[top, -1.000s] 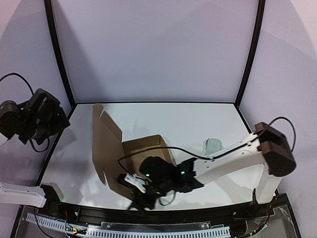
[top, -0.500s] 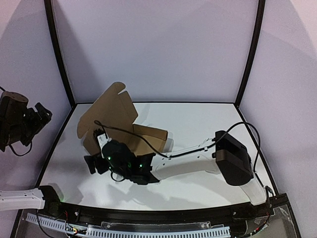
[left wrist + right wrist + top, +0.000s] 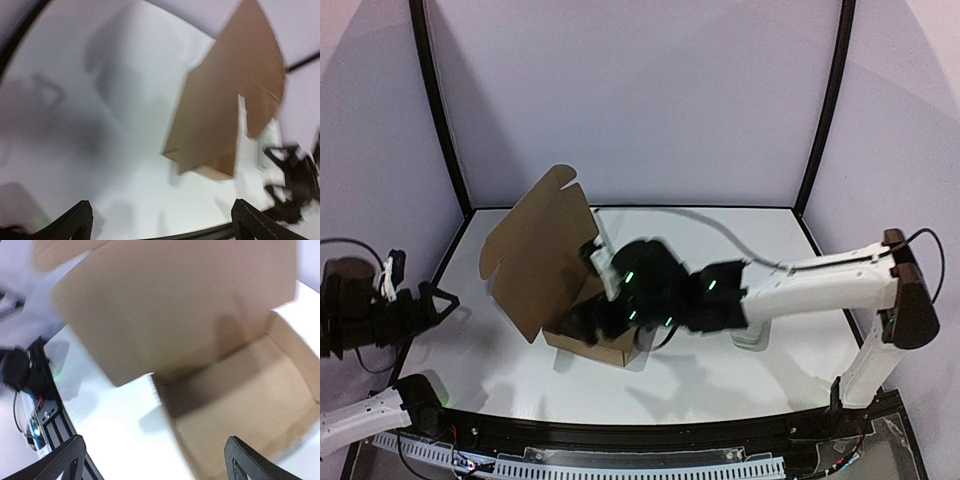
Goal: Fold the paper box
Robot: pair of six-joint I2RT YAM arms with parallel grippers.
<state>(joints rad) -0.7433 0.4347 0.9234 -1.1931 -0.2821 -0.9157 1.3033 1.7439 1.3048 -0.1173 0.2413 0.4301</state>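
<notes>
The paper box (image 3: 535, 255) is recorded left of centre on the table (image 3: 720, 240), lid raised. Its hollow interior is shown best by the right wrist view. Left gripper (image 3: 160, 222) and right gripper (image 3: 152, 460) are spread wide, empty.

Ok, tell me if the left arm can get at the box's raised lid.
Probably yes. The left gripper is open, left of the box, facing the outer face of the lid with only table between. The right gripper is on the lid's inner side, clear of that path.
</notes>
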